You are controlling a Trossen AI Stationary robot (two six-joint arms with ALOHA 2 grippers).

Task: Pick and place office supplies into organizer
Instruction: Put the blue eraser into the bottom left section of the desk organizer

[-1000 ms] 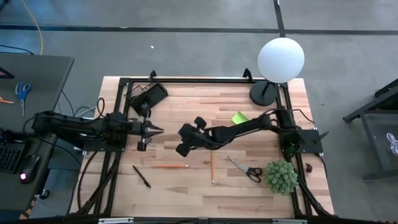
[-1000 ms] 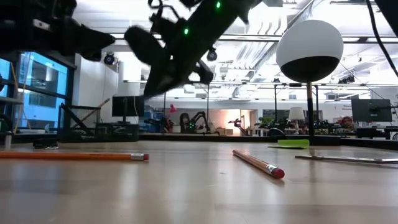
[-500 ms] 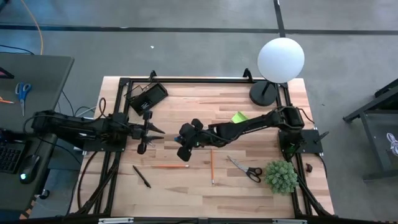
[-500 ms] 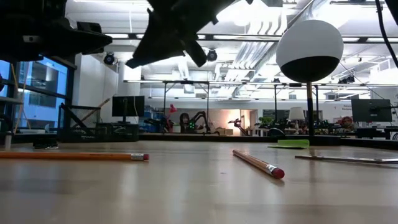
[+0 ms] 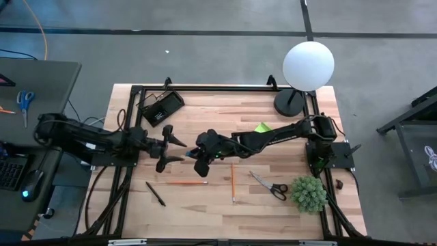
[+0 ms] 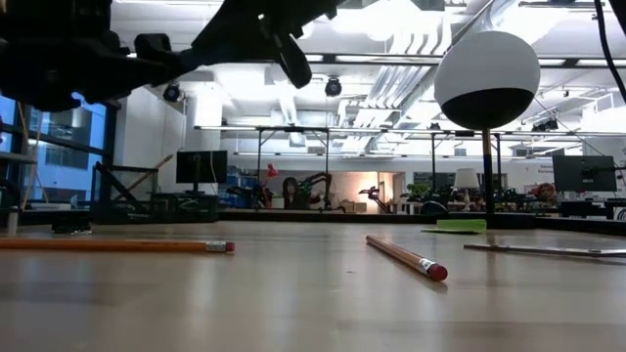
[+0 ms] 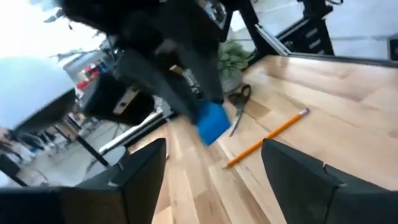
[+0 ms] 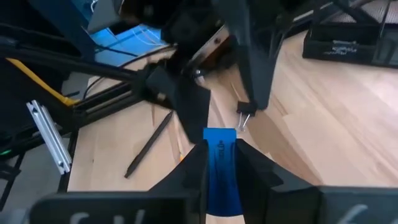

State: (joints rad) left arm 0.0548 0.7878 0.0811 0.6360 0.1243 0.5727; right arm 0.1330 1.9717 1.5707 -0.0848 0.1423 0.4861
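Observation:
My right gripper (image 5: 201, 155) hangs over the middle of the table, shut on a blue eraser (image 8: 221, 167). My left gripper (image 5: 176, 147) faces it from the table's left side. It is open wide, and the eraser (image 7: 211, 122) sits just ahead of its spread fingers. The black organizer (image 5: 161, 107) stands at the far left corner. On the wood lie an orange pencil (image 5: 186, 182), a second pencil (image 5: 232, 184), a black pen (image 5: 155, 193), black-handled scissors (image 5: 268, 184) and a lime-green sticky pad (image 5: 263, 128). My right gripper pinches the blue eraser by its two long sides (image 8: 219, 180) between its two fingers. The free end of the eraser (image 8: 219, 134) sticks out past the fingertips. The fingers come from the table's right, pointing toward the left gripper. The eraser is lifted clear of the table.
A white globe lamp (image 5: 308, 65) with a round black base (image 5: 288, 102) stands at the far right corner. A green bushy plant (image 5: 308, 193) sits at the near right. A black frame (image 5: 205, 87) rims the table.
My left gripper has opened wide from shut and moved a little toward the right gripper. My right gripper, still shut on the blue eraser, has risen higher above the table and shifted slightly toward the table's left edge.

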